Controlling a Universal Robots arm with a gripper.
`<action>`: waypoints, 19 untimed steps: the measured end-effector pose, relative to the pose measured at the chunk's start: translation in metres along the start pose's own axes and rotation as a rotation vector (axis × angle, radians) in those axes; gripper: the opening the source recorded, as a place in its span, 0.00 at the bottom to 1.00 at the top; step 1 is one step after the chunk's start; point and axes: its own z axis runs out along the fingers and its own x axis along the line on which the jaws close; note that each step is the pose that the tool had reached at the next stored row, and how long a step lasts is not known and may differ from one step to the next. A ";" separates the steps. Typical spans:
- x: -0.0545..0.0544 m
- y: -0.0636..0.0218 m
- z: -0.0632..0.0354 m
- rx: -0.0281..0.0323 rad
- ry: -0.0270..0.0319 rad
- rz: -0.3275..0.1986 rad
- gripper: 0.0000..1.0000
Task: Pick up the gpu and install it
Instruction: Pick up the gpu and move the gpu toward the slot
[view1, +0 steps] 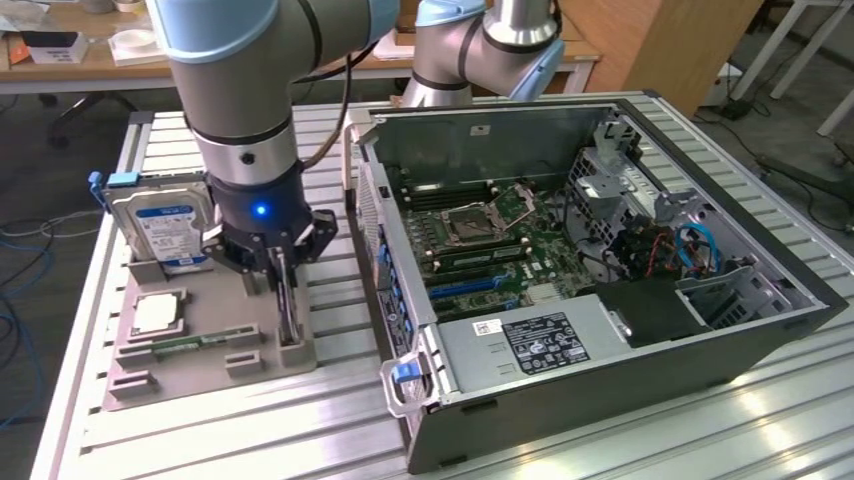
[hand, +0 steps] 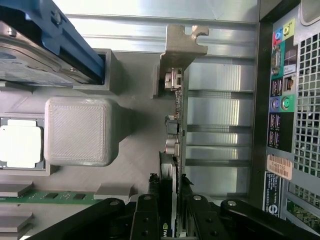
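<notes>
Gpu (view1: 286, 318) (hand: 176, 120): upright on edge in grey tray (view1: 187, 372), left of computer case (view1: 627, 385); gripper (view1: 276, 270) (hand: 171, 181) above it, jaws clamped on card's top edge; hard drive (view1: 160, 225) just left.

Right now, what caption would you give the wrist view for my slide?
Hand gripping the gpu, standing on edge in the gray tray beside the computer case.
</notes>
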 end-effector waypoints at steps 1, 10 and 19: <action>0.000 0.0001 -0.0017 0.0000 0.0001 0.000 0.26; 0.000 0.0006 -0.0177 -0.0003 0.0000 0.000 0.26; -0.001 0.0012 -0.0348 -0.0013 -0.0001 0.000 0.26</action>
